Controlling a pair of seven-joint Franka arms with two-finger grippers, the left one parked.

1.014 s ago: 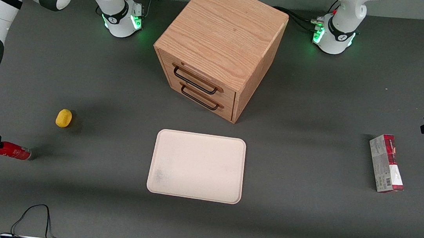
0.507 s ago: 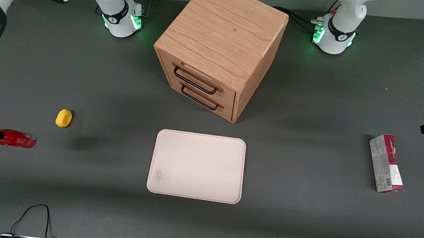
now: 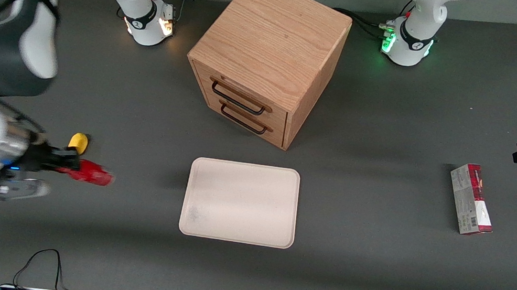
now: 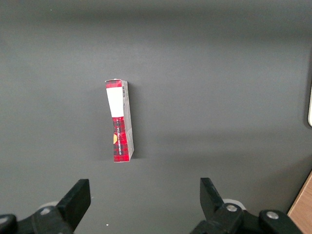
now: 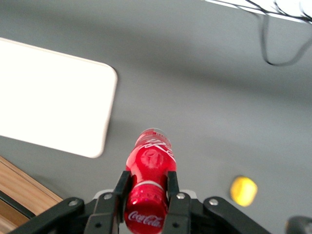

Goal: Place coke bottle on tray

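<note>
Bottle (image 5: 147, 185) bears white "Coca-Cola" script on its red body, readable in the wrist view. The gripper (image 3: 69, 163) is clenched on it, a finger pressed against each side, holding it upright above the table near a yellow lump (image 3: 78, 142), toward the working arm's end, well apart from the tray (image 3: 240, 203).

Red coke bottle (image 5: 148, 185), cream tray (image 3: 240, 202)

A red-and-grey carton (image 4: 119, 121) lies flat on the dark grey counter (image 4: 219, 73), its white-labelled end toward 12 o'clock. At 3 o'clock a pale tray (image 4: 310, 105) edge shows; wood at 4 o'clock.
</note>
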